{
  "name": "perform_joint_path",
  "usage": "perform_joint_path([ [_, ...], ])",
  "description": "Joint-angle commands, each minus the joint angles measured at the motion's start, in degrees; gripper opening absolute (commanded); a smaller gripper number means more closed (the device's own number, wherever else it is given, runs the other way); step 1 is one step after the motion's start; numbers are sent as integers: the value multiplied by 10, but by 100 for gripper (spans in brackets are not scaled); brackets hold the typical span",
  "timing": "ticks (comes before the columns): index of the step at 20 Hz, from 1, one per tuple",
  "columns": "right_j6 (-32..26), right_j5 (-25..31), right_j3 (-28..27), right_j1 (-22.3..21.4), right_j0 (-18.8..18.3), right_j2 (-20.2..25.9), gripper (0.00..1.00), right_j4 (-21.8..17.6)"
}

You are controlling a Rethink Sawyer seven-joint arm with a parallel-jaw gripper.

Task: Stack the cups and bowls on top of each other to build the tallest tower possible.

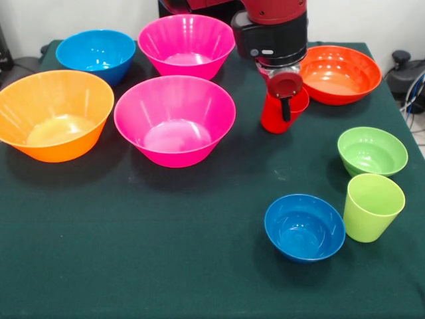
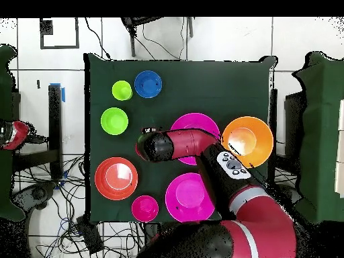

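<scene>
The gripper (image 1: 285, 100) is hanging over the red cup (image 1: 282, 114), with one finger (image 1: 285, 108) down its front. I cannot tell if the jaws are squeezing the cup or standing apart. The cup is sitting toward the table's far edge, just beside the wide red-orange bowl (image 1: 340, 73). It is looking tilted, so it might be tipping over or slipping, because the plastic is smooth and shiny. The two pink bowls (image 1: 174, 119) are standing to one side, round and glossy. The green cup (image 1: 372, 207) is waiting near the front corner.
</scene>
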Motion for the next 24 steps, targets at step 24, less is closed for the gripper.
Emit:
perform_joint_path([
  [24, 69, 52, -54, 10, 60, -98, 0, -78],
])
